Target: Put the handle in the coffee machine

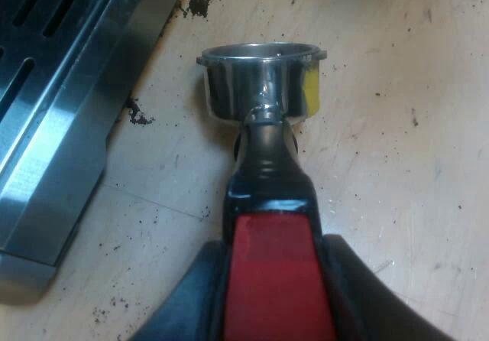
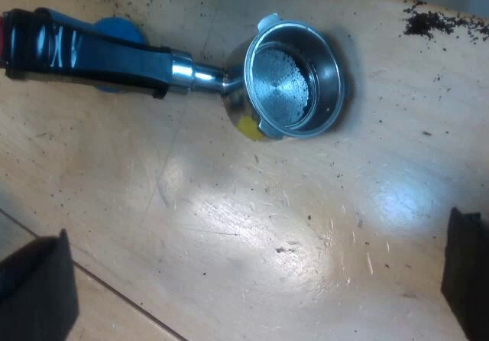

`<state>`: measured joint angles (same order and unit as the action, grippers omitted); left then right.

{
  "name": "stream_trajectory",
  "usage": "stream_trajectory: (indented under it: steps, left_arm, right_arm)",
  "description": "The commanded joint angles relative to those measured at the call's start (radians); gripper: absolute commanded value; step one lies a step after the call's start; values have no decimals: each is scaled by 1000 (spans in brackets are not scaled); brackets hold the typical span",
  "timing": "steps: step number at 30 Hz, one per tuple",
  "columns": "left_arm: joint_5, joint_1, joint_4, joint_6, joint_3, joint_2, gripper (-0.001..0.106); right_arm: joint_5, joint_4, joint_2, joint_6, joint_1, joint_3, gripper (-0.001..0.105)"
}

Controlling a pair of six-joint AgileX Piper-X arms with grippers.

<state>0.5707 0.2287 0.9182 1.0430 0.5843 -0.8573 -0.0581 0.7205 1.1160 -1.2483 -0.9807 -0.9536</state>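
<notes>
Red-ended, the portafilter [image 1: 263,89] handle is clamped in the left gripper [image 1: 275,287], its long axis running straight away to the steel basket over the wooden table [image 1: 397,203] beside the espresso machine's drip tray [image 1: 53,127], while the right gripper [image 2: 248,280] hovers above, wide open and empty.

Coffee bench, likely a kitchen: scuffed wooden worktop [image 2: 229,226], spilled grounds [image 2: 439,24] (dark specks), steel drip tray [image 1: 53,127] of an espresso machine [image 1: 30,234].
</notes>
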Motion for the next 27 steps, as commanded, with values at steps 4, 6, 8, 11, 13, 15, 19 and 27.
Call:
stream_trajectory:
  steps: [4, 6, 8, 11, 13, 15, 19, 27]
  left_arm:
    - [-16, 0, 5, 6, 8, 7, 0]
    - [-16, 0, 5, 6, 8, 7, 0]
    - [-16, 0, 5, 6, 8, 7, 0]
    - [-16, 0, -4, 6, 8, 7, 0]
    - [-16, 0, -7, 6, 8, 7, 0]
    - [-16, 0, -4, 6, 8, 7, 0]
    - [-20, 0, 35, -63, 8, 7, 0]
    - [-20, 0, 163, -198, 8, 7, 0]
  right_arm:
    - [1, -20, -7, -4, -3, -9, 105]
    - [1, -29, -7, -4, -3, -9, 105]
    - [1, -45, -7, -4, -3, -9, 105]
    - [1, -61, -7, -4, -3, -9, 105]
    - [1, -66, -7, -4, -3, -9, 105]
    - [1, -66, -7, -4, -3, -9, 105]
    - [1, -66, -7, -2, -3, -9, 105]
    - [1, -56, -7, 18, -3, -9, 105]
